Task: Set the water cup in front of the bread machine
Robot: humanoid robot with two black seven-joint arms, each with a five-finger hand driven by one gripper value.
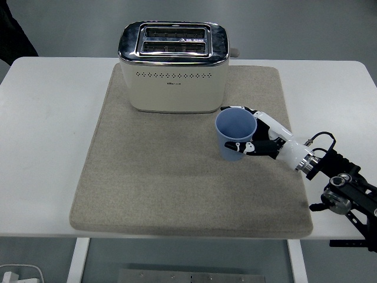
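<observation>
A light blue water cup (pixel 234 132) stands upright over the beige mat (pixel 177 194), just in front of the right corner of the cream toaster (pixel 174 66). My right hand (pixel 254 131) comes in from the lower right and is shut on the cup, with fingers wrapped around its right side. Whether the cup's base touches the mat I cannot tell. The toaster sits at the back of the mat with its two chrome-rimmed slots facing up. No left arm shows in the head view.
The mat lies on a white table (pixel 47 118). My right forearm and wrist (pixel 341 188) hang over the table's near right corner. Dark clothing of a person (pixel 12 35) shows at the top left corner.
</observation>
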